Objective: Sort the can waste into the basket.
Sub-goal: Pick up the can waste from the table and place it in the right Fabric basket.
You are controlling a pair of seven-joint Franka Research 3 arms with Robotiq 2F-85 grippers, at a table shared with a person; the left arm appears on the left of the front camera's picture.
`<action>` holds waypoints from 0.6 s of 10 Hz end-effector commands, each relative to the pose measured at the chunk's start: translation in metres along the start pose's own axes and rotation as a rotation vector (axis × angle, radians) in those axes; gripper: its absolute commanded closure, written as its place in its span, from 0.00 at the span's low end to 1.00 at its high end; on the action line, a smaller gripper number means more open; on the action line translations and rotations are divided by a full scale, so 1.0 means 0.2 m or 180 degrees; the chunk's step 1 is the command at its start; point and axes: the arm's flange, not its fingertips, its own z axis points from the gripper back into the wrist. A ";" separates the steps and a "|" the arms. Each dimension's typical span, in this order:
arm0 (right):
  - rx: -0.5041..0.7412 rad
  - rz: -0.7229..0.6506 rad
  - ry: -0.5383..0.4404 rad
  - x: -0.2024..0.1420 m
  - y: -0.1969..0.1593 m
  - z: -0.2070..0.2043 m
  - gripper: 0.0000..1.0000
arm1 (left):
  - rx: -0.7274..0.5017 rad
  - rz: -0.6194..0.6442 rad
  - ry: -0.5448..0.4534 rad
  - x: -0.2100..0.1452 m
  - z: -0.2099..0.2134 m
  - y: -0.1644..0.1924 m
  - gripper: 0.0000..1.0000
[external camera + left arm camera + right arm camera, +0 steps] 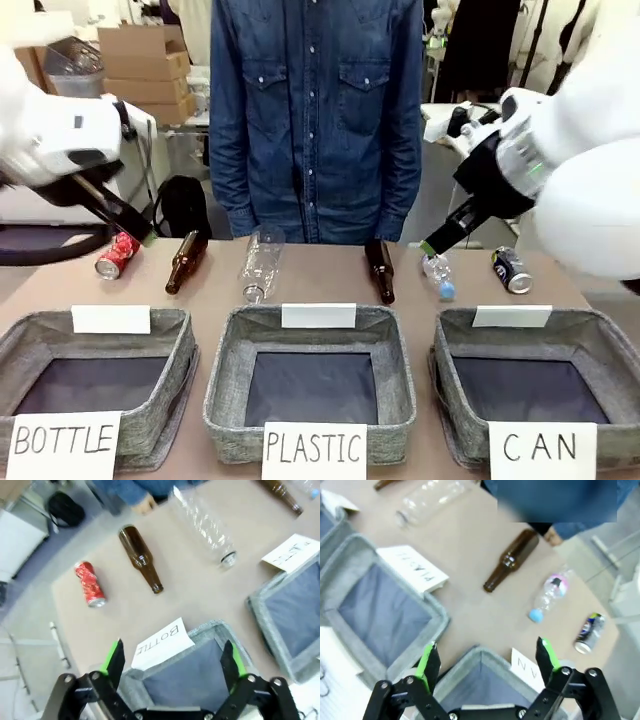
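Observation:
A dented red can [118, 254] lies at the table's far left; the left wrist view has this red can [90, 583] ahead of the fingers. A dark blue-black can [512, 269] lies at the far right, also the can [589, 633] in the right wrist view. The grey basket marked "CAN" [600, 352] stands front right, its rim [465, 662] under my right gripper [486, 656], which hangs open and empty above it. My left gripper [172, 660] is open and empty above the "BOTTLE" bin [227, 631]. In the front view the left fingertips [146, 236] hang near the red can.
Two brown glass bottles [186, 261] [380, 270] and two clear plastic bottles [260, 262] [438, 274] lie in a row between the cans. The "BOTTLE" [30, 335] and "PLASTIC" [225, 365] bins stand along the front. A person in a denim shirt [315, 110] stands at the far side.

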 end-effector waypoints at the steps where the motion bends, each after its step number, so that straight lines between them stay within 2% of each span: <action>1: 0.0029 -0.0108 0.0083 -0.01 -0.07 -0.22 0.00 | -0.0124 0.0050 0.0234 -0.01 -0.28 0.03 0.00; 2: 0.0029 -0.0108 0.0083 -0.01 -0.07 -0.22 0.00 | -0.0124 0.0050 0.0234 -0.01 -0.28 0.03 0.00; 3: -0.0017 0.0008 -0.0022 -0.02 0.02 0.07 0.00 | -0.0124 0.0050 0.0234 -0.01 -0.28 0.03 0.00; 4: 0.0219 -0.0492 0.0431 -0.07 -0.03 -0.16 0.00 | -0.0026 0.0015 0.0076 -0.03 -0.01 0.00 0.00; 5: 0.0681 -0.0847 0.0348 -0.12 -0.03 -0.14 0.00 | -0.1393 0.0032 0.0137 -0.06 -0.06 -0.02 0.00; 6: 0.1134 -0.1363 0.0302 -0.17 -0.06 -0.06 0.00 | -0.1977 0.0245 0.0165 -0.11 -0.02 0.05 0.00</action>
